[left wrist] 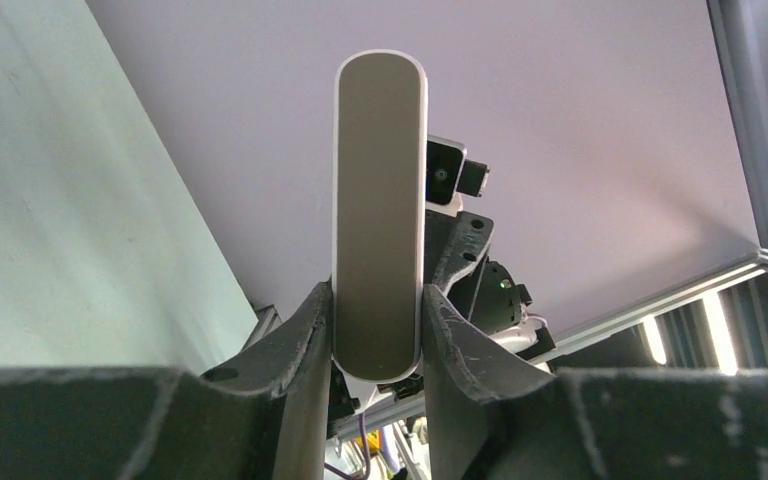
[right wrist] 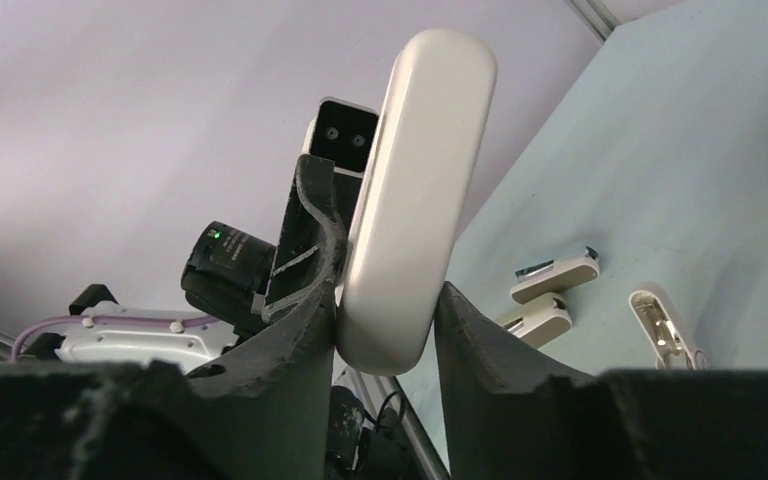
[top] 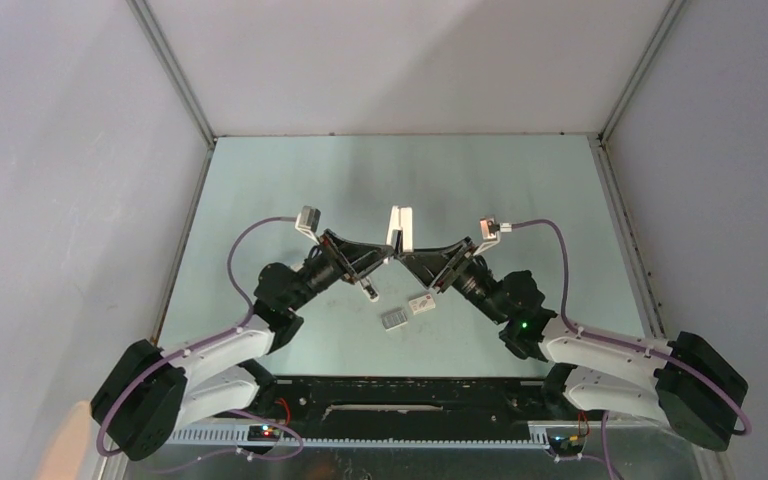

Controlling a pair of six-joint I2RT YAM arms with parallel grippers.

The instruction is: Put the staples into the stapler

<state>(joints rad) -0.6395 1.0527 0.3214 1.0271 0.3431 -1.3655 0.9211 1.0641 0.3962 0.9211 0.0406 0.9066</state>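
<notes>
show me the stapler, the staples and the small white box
stapler (top: 406, 230), top view, middle of white body
staples (top: 393, 319), top view, middle of grey block
small white box (top: 421, 303), top view, top face

Robot lab test cell, not a home or a shop. Boxed in on three sides by plain pale panels (top: 60, 150) joined with bare aluminium struts (top: 175, 70). Floored with a pale green tabletop (top: 400, 170). Fitted at the near edge with a left arm (top: 215, 350) and a right arm (top: 600, 352), white and black, looped with purple cables (top: 235, 250). Edged by a slotted cable duct (top: 400, 437) beside small lit circuit boards (top: 265, 432).
</notes>
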